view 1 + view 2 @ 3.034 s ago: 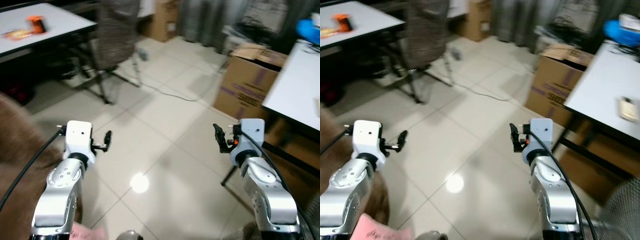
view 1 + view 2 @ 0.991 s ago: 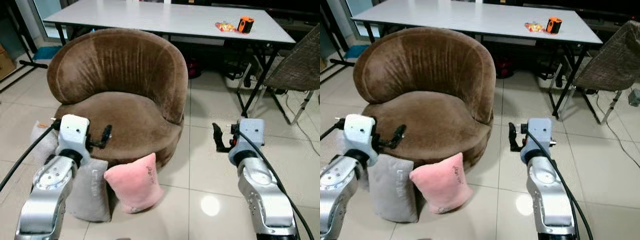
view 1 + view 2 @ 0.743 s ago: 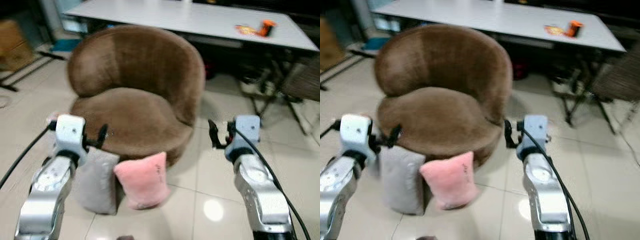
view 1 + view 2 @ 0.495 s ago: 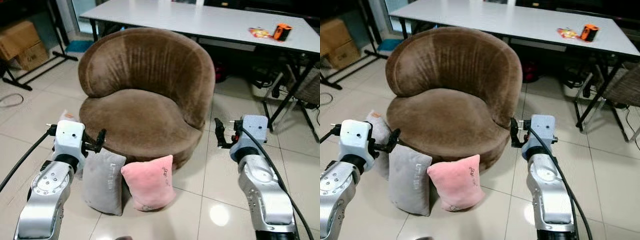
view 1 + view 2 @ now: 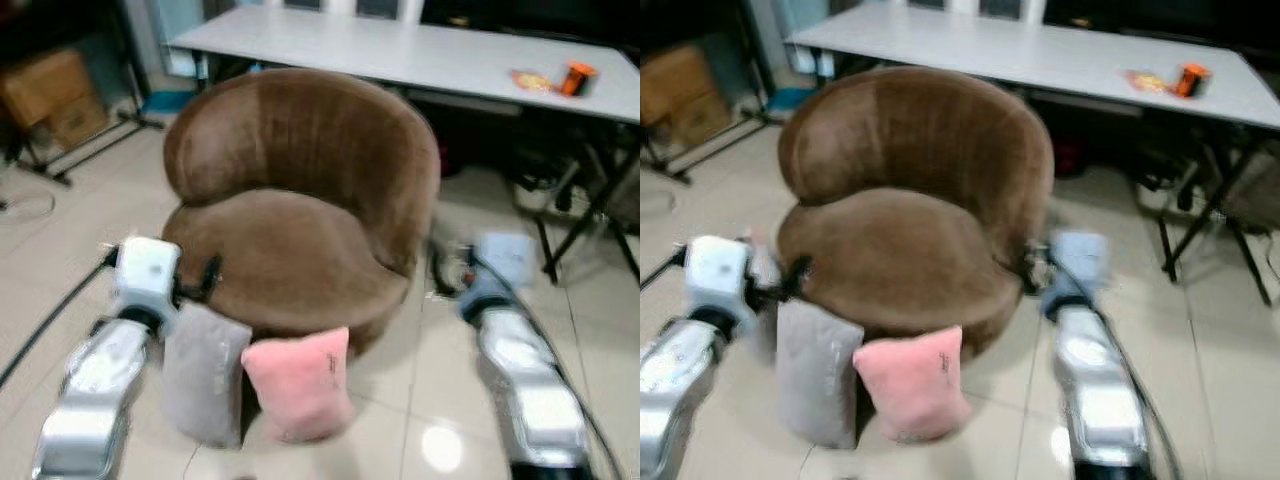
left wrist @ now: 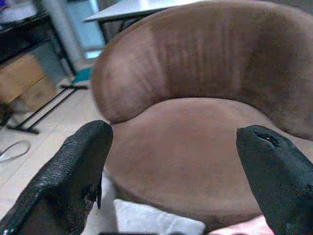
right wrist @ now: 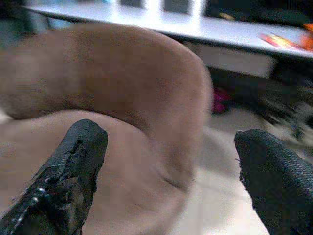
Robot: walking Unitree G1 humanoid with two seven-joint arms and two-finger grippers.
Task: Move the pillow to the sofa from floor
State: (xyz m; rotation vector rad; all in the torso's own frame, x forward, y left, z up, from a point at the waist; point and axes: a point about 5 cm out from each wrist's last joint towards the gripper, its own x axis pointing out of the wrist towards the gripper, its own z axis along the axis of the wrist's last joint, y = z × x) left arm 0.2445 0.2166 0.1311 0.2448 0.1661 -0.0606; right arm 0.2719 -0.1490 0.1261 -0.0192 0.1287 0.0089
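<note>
A pink pillow (image 5: 300,385) leans against the front of the round brown sofa chair (image 5: 300,215) on the tiled floor, with a grey pillow (image 5: 205,375) beside it on its left. My left gripper (image 5: 207,278) is held up over the grey pillow, near the sofa's left front edge. Its fingers (image 6: 73,169) are open and nothing is between them. At the sofa's right side is my right gripper (image 5: 437,275), blurred, and open in the right wrist view, where both of its fingers (image 7: 73,166) show. Both wrist views look at the sofa seat (image 6: 195,142).
A long white table (image 5: 400,50) stands behind the sofa with an orange object (image 5: 572,78) on it. Cardboard boxes (image 5: 50,95) sit at the far left. Black table legs (image 5: 590,215) and chair legs stand at the right. Open tiled floor (image 5: 60,250) lies on the sofa's left.
The camera has swung from a room with boxes round to the sofa, which has drifted rightward and nearer in view. Both arms keep their raised pose with fingers open.
</note>
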